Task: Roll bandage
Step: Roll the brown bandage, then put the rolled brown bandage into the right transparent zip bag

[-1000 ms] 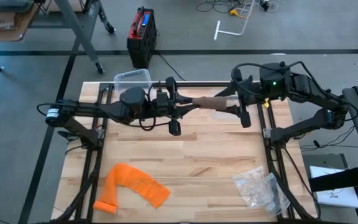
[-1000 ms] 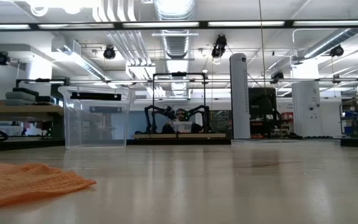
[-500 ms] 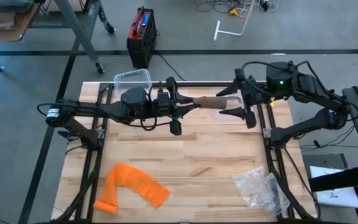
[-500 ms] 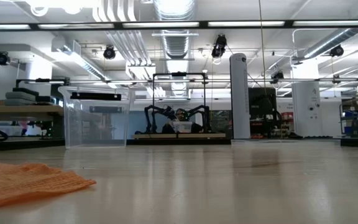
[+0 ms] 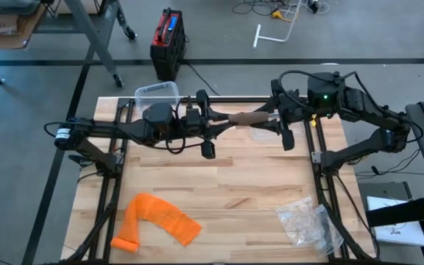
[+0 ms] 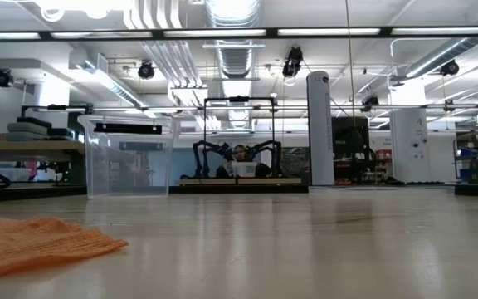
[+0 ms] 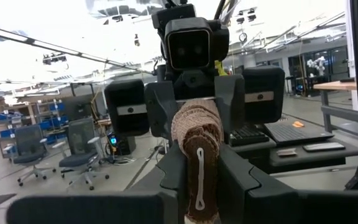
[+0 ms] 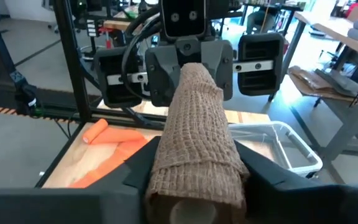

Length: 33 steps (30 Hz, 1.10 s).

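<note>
An orange bandage is seen lying loose on the wooden table, near the front left corner, well apart from both grippers and on the operator's side of the left arm. In the low view its mesh edge is shown flat on the table top. Behind the left arm, at the table's far edge, a clear plastic container is placed.

The left gripper is held above the table's far half, pointing toward the right arm. It is clenched on one end of a brown rolled bandage, which is carried horizontally in the air between the two grippers. In the left wrist view the roll is seen end-on, pinched between the two dark fingers.

The right gripper is set directly opposite, facing the left one, and is closed around the other end of the same roll. In the right wrist view the brown weave is gripped on both sides by the fingers, with the left gripper just beyond it.

Toward the front right corner, well apart from the right gripper, a crumpled clear plastic bag is left on the table.
</note>
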Available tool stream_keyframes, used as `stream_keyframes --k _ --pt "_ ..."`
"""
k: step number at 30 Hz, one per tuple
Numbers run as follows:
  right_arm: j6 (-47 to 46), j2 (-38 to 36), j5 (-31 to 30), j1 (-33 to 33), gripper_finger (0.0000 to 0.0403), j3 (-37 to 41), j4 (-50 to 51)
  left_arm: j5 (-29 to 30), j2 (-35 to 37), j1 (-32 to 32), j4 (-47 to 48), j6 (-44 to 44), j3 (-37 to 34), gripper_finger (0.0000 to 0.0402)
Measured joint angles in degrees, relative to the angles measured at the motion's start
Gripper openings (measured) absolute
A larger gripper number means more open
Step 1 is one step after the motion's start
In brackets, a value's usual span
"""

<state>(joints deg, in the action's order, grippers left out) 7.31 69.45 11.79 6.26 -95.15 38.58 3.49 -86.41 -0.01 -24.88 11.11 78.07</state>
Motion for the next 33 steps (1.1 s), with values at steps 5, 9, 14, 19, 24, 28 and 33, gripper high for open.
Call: stream_keyframes --k 5,9,14,19,24,28,33 --pt "0.02 -0.24 -0.22 0.01 0.0087 0.06 0.31 2.08 0.10 -0.05 0.72 0.27 0.01 0.0086" --pt "0.01 -0.33 -1.75 0.09 0.0081 0.07 1.90 8.49 3.70 -0.11 9.07 4.00 -0.01 0.0140" --pt "-3.41 -1.41 -6.32 -0.02 0.0087 0.25 12.64 10.97 10.48 -0.17 23.00 4.04 -0.09 0.0213" --pt "-13.16 -1.11 -7.51 -1.52 0.0078 2.76 23.70 6.58 13.09 -1.31 22.59 0.80 -8.06 0.0257" --pt "-24.92 -1.33 -15.53 -6.46 0.0081 6.05 36.44 -6.83 10.92 -2.47 8.04 -2.77 -18.91 0.0259" --pt "-36.35 -1.53 -20.66 -10.99 0.0079 8.78 43.70 -8.74 4.12 -3.34 -0.81 -4.65 -22.08 0.0240" --pt "-47.02 -2.00 -20.50 -16.79 0.0076 11.98 48.23 -10.52 -6.56 -3.45 -1.84 -6.24 -15.33 0.0214"
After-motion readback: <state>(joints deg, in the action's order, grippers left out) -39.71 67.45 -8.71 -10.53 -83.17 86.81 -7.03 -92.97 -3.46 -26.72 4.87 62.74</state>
